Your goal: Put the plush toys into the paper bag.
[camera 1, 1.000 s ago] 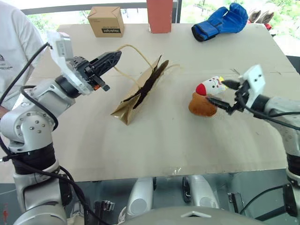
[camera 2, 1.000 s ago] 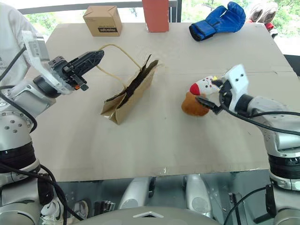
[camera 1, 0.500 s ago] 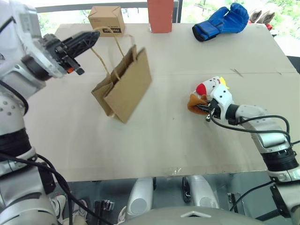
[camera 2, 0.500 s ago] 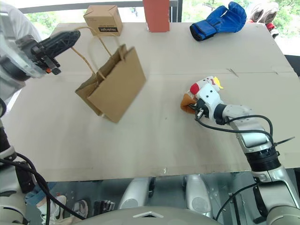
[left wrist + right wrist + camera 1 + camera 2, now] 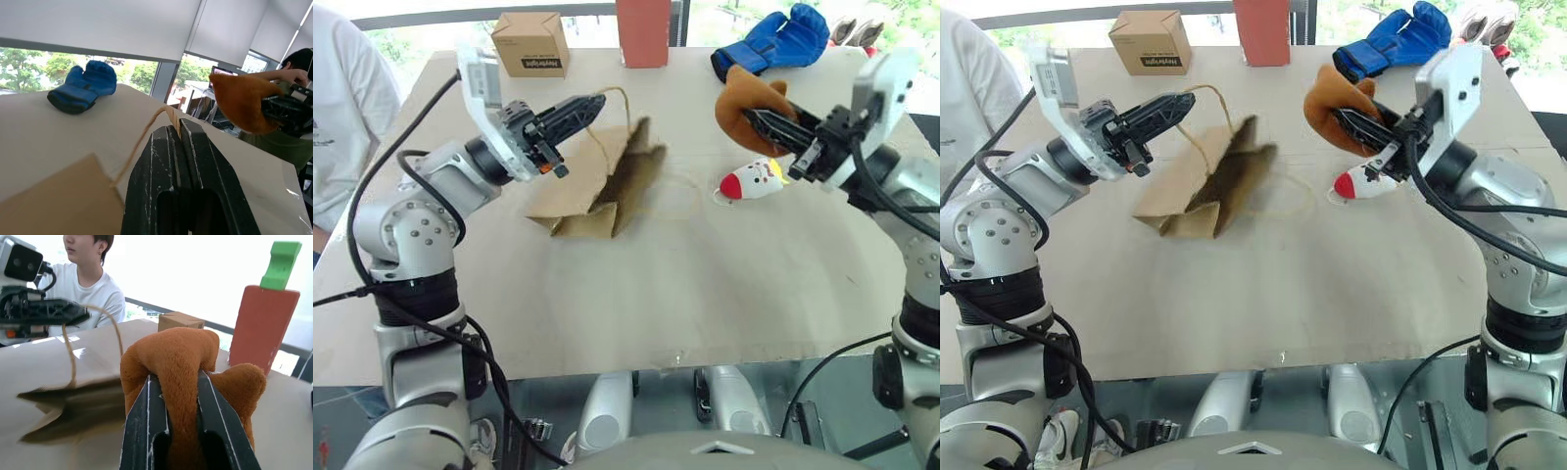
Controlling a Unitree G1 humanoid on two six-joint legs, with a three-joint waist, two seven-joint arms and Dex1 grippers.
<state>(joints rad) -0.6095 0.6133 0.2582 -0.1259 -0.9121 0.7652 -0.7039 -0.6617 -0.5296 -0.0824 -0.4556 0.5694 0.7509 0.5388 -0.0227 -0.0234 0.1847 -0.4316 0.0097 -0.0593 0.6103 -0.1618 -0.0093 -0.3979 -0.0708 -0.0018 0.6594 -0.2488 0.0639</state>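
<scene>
My right gripper [image 5: 751, 117] is shut on the orange-brown plush toy [image 5: 747, 93] and holds it in the air above the table's right side. In the right wrist view the plush [image 5: 171, 352] bulges between the two black fingers. Below it, the white doll with a red end [image 5: 753, 182] lies on the table. My left gripper [image 5: 590, 104] is shut on one twisted handle [image 5: 146, 134] of the brown paper bag [image 5: 592, 186]. The bag slumps on the table with its dark mouth facing the right gripper. The other handle trails on the table.
A blue boxing glove [image 5: 773, 39] lies at the far right edge. A small cardboard box [image 5: 530, 44] and a red block [image 5: 643, 29] stand along the far edge. A person in a white shirt [image 5: 342, 117] is beside the table's left side.
My right gripper has shut on the orange plush and lifted it off the table, leaving the white doll. The bag, raised half a second ago, now slumps with my left gripper further right.
</scene>
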